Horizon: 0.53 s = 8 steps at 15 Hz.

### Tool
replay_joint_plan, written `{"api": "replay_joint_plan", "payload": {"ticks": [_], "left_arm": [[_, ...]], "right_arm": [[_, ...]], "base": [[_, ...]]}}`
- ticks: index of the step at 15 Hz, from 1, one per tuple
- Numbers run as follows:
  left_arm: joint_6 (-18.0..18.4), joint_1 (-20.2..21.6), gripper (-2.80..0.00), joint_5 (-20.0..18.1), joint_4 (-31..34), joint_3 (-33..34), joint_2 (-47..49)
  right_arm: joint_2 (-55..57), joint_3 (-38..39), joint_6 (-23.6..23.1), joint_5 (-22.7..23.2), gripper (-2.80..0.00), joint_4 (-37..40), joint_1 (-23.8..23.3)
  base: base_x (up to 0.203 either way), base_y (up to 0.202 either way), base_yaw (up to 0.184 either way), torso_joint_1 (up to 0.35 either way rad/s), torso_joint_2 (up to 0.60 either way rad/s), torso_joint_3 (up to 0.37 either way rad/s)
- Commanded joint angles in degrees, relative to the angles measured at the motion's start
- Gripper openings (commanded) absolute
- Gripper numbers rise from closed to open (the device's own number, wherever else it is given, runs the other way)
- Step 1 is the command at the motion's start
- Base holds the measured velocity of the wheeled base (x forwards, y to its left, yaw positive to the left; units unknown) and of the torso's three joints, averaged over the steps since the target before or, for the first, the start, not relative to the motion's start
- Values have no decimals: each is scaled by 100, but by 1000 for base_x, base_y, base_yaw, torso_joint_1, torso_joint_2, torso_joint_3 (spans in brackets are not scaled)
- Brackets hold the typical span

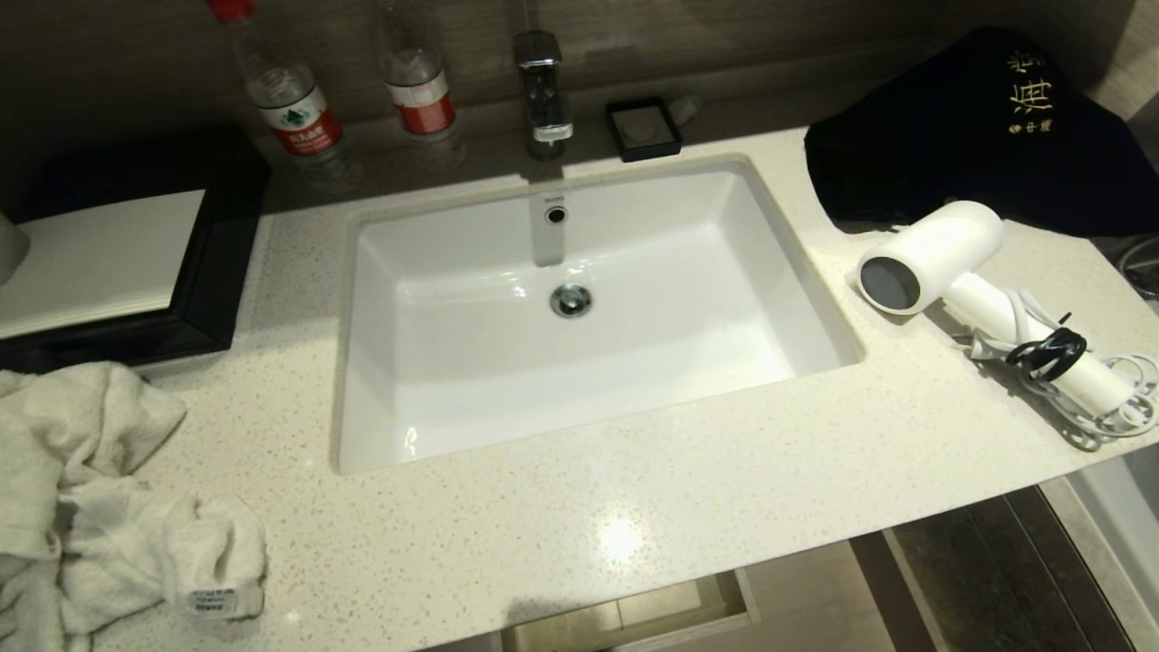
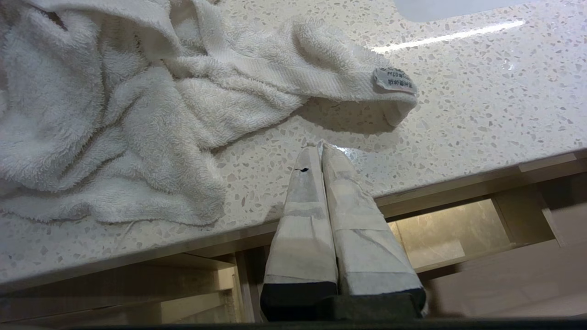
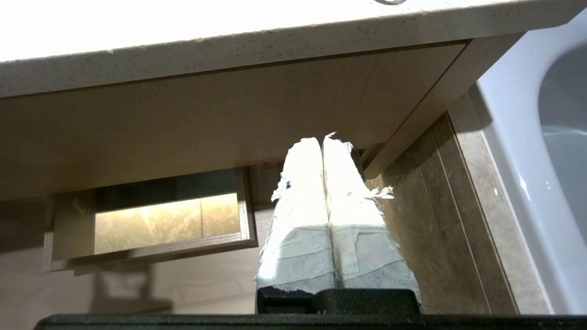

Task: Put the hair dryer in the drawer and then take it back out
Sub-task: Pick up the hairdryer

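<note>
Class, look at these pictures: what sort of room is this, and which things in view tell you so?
Most likely a hotel bathroom vanity. A white sink with a chrome tap is set in a speckled counter; a hair dryer and a crumpled towel lie on it.

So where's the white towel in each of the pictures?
Head view: the crumpled white towel lies at the near left corner of the speckled countertop, left of the sink.
Left wrist view: the towel lies on the countertop beyond the left end effector.
Right wrist view: not in it.
Shared landmark: the countertop, whose front edge shows in all three.
</note>
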Motion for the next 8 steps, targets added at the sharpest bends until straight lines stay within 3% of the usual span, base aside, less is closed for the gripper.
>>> {"api": "replay_joint_plan", "payload": {"ticks": [1,5,8], "left_arm": [[-4,0,-280,1,-2,0,6],[-4,0,-280,6,-2,-4,9],[-4,0,-280,-1,-2,0,8]], "right_arm": [[-1,-16,-65,-1,-280,14,5],[69,-271,-105,-58,-280,11,5],[783,-2162,-178,-227,-280,857,7]], "base": [[0,0,0,0,0,0],[0,0,0,0,0,0],[0,0,0,0,0,0]]}}
